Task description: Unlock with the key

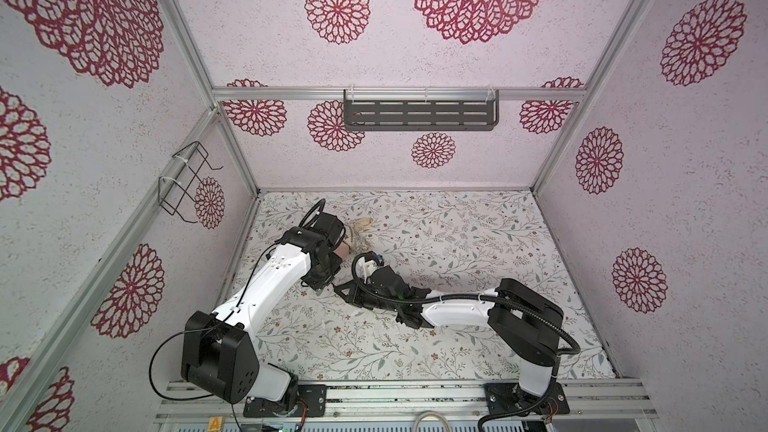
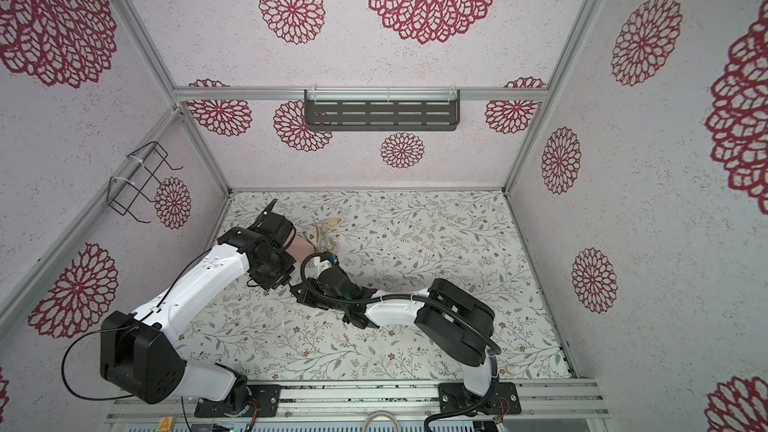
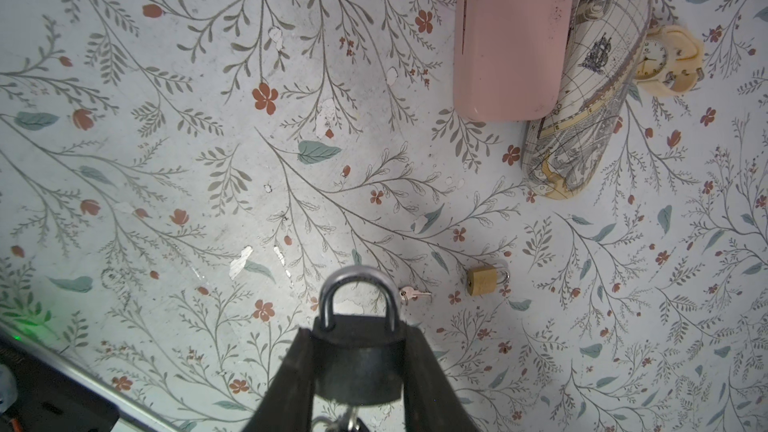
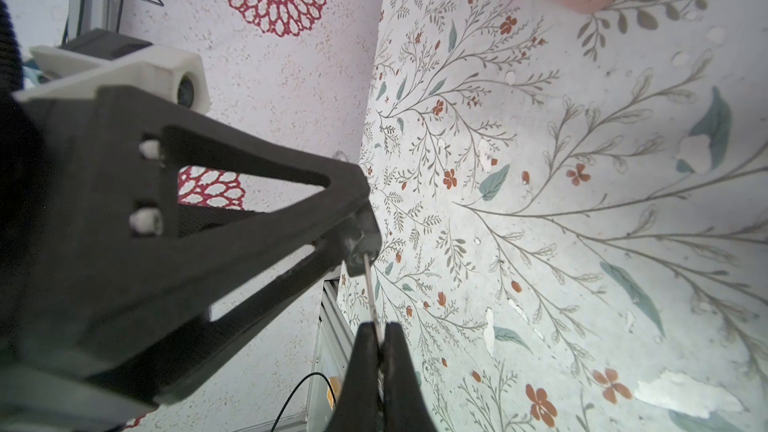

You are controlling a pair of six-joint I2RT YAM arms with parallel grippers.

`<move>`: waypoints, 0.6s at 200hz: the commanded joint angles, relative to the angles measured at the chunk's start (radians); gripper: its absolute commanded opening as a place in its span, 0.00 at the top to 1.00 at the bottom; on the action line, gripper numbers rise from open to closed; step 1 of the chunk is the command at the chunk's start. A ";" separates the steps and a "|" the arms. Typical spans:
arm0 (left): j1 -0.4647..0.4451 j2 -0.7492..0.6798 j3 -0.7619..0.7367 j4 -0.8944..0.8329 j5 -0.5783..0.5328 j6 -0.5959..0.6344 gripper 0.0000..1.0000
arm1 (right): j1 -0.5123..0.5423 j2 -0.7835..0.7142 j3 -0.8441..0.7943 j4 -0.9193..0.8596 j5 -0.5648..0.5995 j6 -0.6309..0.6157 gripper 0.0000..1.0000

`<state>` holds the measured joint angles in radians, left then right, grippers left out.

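Your padlock (image 3: 358,367) sits lower centre of the left wrist view, its black body clamped between the fingers of the left gripper (image 3: 357,347), shackle closed. The key (image 4: 371,288) is pinched tight in the right gripper (image 4: 380,336), low centre of the right wrist view. Its blade tip is at the padlock's underside; depth can't be told. Line the blade up with the keyway, push fully home before you twist, and turn about the blade's axis only while the left braces against the torque. A brass lock (image 3: 486,280) and a spare key (image 3: 413,295) lie just right, apart. Upper right, the pink case (image 3: 511,35) and map case (image 3: 590,89) touch; both are shut, contents hidden, with a watch (image 3: 660,60) beside. The wall shelf (image 1: 419,116) and wire rack (image 1: 183,182) show nothing inside.
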<state>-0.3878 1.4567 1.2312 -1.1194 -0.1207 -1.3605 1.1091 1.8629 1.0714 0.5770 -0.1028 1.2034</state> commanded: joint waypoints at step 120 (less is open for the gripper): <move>-0.066 -0.088 -0.028 -0.062 0.070 -0.034 1.00 | 0.033 -0.179 0.058 -0.098 0.295 -0.319 1.00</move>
<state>-0.4271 1.3911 1.2312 -1.0882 -0.0872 -1.3853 1.1431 1.7515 1.0771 0.4114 0.0608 0.9840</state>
